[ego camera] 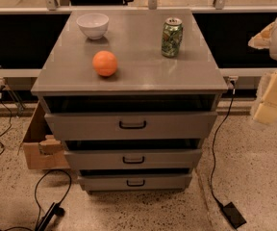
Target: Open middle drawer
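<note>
The grey cabinet (129, 76) has three drawers stacked down its front. The middle drawer (177, 159) is the second one, a low wide grey front with a small black bar handle (133, 160). A dark gap shows above its front. The taller top drawer (81, 125) is above it and the narrowest bottom drawer (100, 182) is below it. My gripper (268, 110) is a pale shape at the right edge of the view. It is off to the right of the cabinet, higher than the top drawer, and touches nothing.
On the cabinet top stand a white bowl (93, 24), an orange (105, 63) and a green can (171, 37). A cardboard box (40, 148) sits on the floor at the left. Black cables (215, 167) and a power brick (233, 214) lie on the speckled floor.
</note>
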